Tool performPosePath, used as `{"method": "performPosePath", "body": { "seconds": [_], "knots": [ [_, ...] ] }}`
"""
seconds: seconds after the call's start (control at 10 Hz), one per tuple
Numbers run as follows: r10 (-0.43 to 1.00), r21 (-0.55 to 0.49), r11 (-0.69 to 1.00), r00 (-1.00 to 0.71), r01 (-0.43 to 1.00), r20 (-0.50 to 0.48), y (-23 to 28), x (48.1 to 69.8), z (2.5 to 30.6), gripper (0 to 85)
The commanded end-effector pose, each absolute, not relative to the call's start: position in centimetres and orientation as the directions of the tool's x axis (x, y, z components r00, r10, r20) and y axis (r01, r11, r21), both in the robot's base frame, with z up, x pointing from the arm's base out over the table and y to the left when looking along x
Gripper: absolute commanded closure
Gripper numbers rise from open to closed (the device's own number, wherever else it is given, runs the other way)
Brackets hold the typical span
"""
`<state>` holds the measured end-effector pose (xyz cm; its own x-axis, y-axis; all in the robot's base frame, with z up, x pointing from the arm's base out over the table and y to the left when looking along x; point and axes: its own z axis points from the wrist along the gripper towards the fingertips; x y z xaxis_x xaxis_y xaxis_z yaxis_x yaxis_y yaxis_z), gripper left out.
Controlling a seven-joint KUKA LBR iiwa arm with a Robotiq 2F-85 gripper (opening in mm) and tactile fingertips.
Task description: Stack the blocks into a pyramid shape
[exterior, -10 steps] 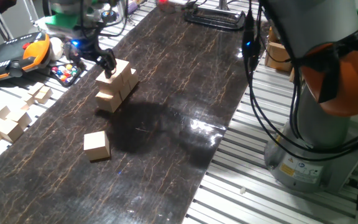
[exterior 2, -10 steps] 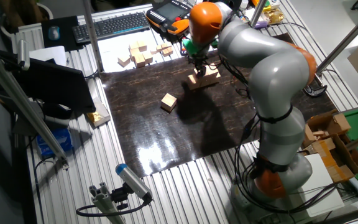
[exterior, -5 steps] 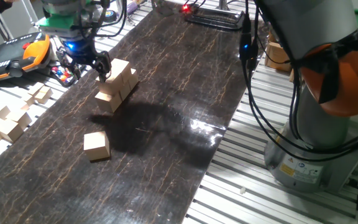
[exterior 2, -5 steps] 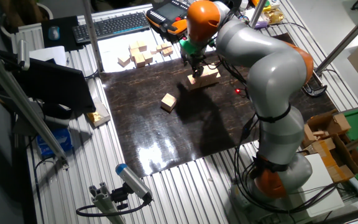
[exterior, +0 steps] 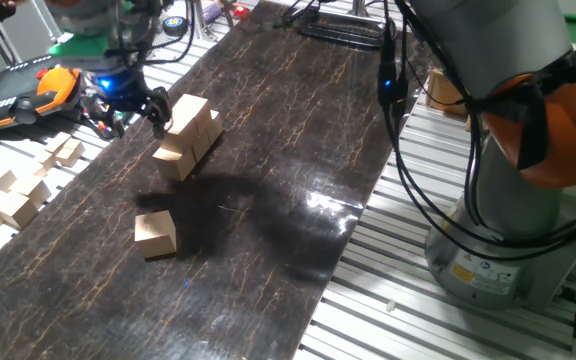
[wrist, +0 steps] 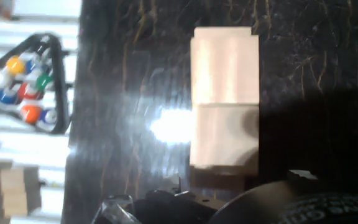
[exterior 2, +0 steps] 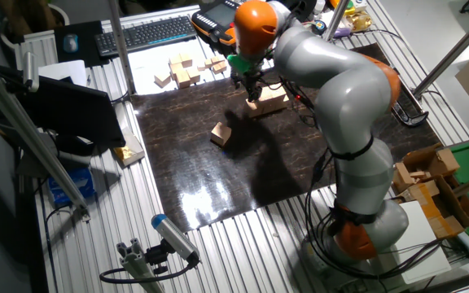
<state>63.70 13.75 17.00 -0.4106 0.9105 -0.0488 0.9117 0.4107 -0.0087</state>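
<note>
A partial pyramid shape of tan wooden blocks stands at the left of the dark mat, with upper cubes resting on a lower row. From above, the pyramid shape shows two top faces in line and a lower cube at the near end. One single block lies apart toward the front, also seen as the single block. My gripper hovers just left of the stack's top, open and holding nothing. In the other fixed view the gripper hangs beside the stack.
A loose pile of pale wooden pieces lies off the mat's left edge, seen also as the pile. A triangle rack of coloured balls sits beside the mat. An orange-black pendant and a keyboard lie further out.
The gripper has closed a little and moved level to the left, away from the stack. The blocks have stayed where they were.
</note>
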Motion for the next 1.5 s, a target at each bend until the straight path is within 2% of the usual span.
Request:
{"method": "performPosePath", "body": {
  "seconds": [0.0, 0.3, 0.5, 0.7, 0.8, 0.9, 1.0, 1.1, 1.4],
  "knots": [
    [0.909, -0.004, 0.416, -0.415, 0.91, -0.039, 14.0, 63.6, 16.8, 16.0],
    [0.895, -0.014, 0.442, -0.442, 0.897, -0.054, 14.9, 63.6, 15.9, 19.0],
    [0.883, -0.022, 0.463, -0.464, 0.886, -0.07, 15.7, 63.1, 15.4, 25.3],
    [0.875, -0.015, 0.481, -0.481, 0.876, -0.06, 15.9, 63.1, 15.3, 44.0],
    [0.866, -0.013, 0.496, -0.496, 0.868, -0.058, 15.9, 63.1, 15.3, 58.7],
    [0.861, -0.014, 0.507, -0.507, 0.862, -0.052, 15.9, 63.2, 15.3, 68.0],
    [0.857, -0.015, 0.513, -0.513, 0.858, -0.05, 16.0, 63.2, 15.3, 72.3],
    [0.849, -0.019, 0.526, -0.526, 0.85, -0.055, 16.0, 63.1, 15.3, 84.3],
    [0.837, -0.028, 0.542, -0.543, 0.84, -0.067, 16.1, 63.1, 15.3, 84.3]
  ]
}}
